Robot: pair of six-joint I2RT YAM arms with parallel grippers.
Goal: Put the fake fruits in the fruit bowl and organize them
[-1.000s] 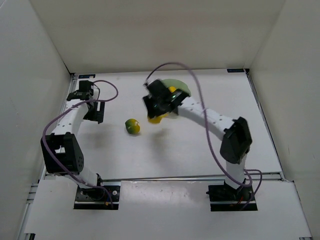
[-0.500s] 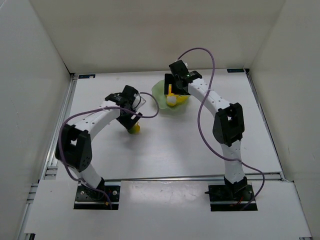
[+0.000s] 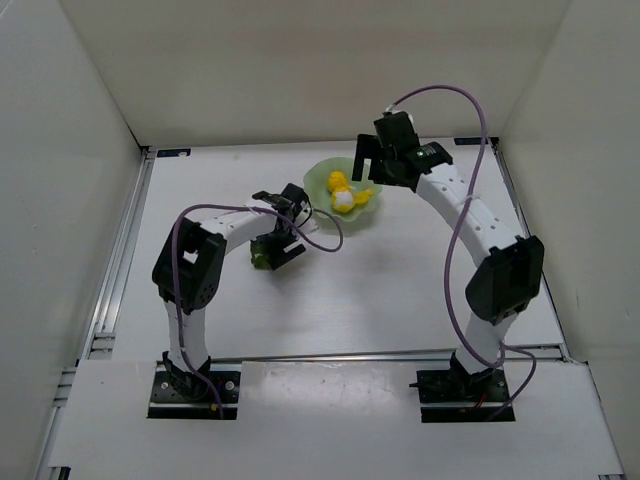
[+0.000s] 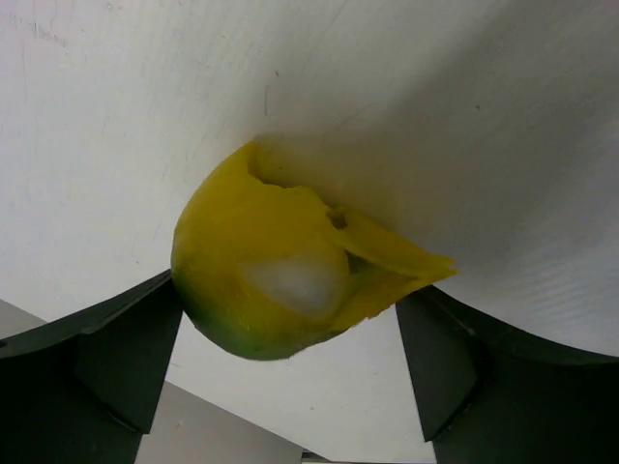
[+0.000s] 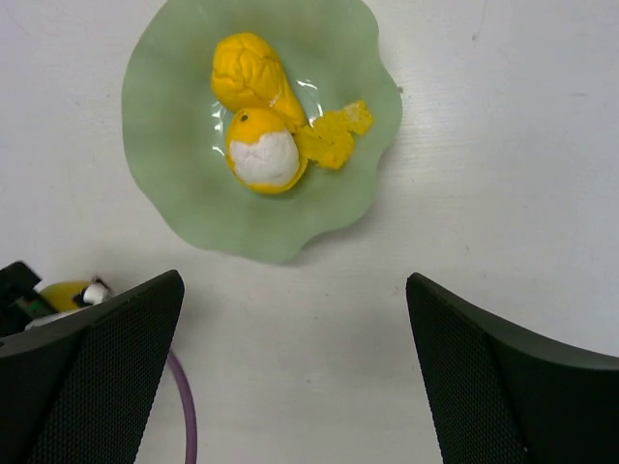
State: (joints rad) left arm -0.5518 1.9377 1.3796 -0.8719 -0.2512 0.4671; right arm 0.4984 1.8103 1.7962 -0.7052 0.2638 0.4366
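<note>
The pale green fruit bowl (image 3: 322, 178) (image 5: 164, 164) sits at the back middle of the table. In it lie a yellow pear (image 5: 247, 70) (image 3: 339, 181) and a yellow-and-white fruit (image 5: 263, 155) (image 3: 345, 201), touching each other. My right gripper (image 3: 366, 172) (image 5: 295, 387) hovers open and empty by the bowl's right side. A green-and-yellow round fruit (image 4: 276, 280) (image 3: 260, 261) lies on the table left of the bowl. My left gripper (image 3: 270, 250) (image 4: 290, 377) is open, with its jaws on either side of this fruit. The fruit rests against the left finger (image 4: 106, 358).
A purple cable (image 5: 182, 416) loops from the left arm over the table between the round fruit and the bowl (image 3: 330, 236). White walls enclose the table on three sides. A flat yellow flap (image 5: 334, 135) lies in the bowl beside the yellow-and-white fruit.
My right gripper opened, left the yellow-and-white fruit in the bowl and drew back to the right. My left arm swung in from the far left and came down around the round fruit.
</note>
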